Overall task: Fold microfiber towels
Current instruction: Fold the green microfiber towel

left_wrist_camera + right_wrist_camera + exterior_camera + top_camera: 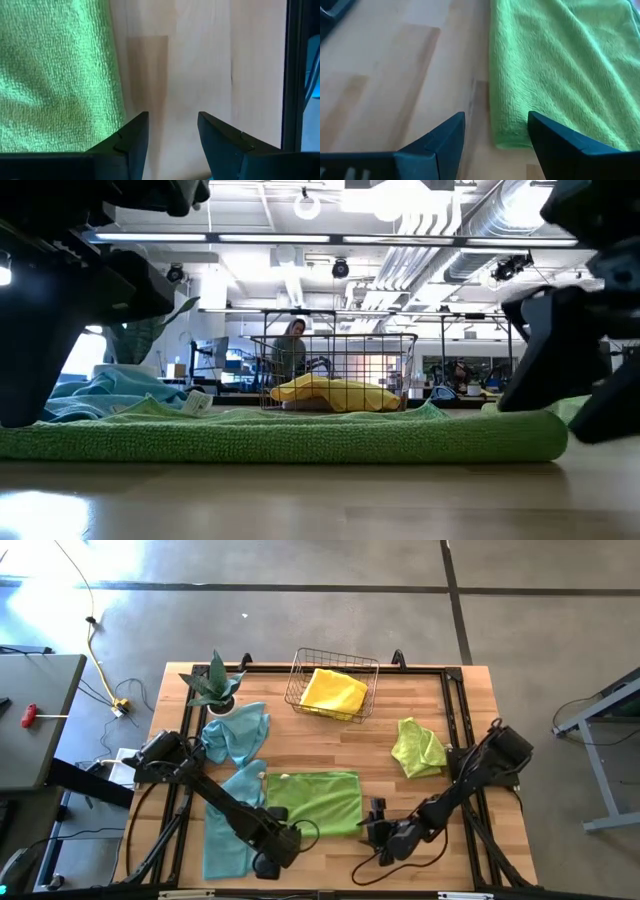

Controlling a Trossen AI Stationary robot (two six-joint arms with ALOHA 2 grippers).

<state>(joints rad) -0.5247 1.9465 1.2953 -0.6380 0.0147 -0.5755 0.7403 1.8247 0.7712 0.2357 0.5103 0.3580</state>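
Note:
A lime green microfiber towel lies folded flat in the table's middle, near the front. My left gripper is open and points down over bare wood just beside the towel's near left corner. My right gripper is open and slants down at the towel's near right corner, with the corner between its fingers, not yet gripped. A flat teal towel lies under my left arm. A crumpled teal towel lies beyond it. Another lime towel lies bunched at the right.
A wire basket with a yellow towel stands at the far middle. A potted plant stands at the far left. A black frame runs along the table's edges. Bare wood shows between the folded towel and the basket.

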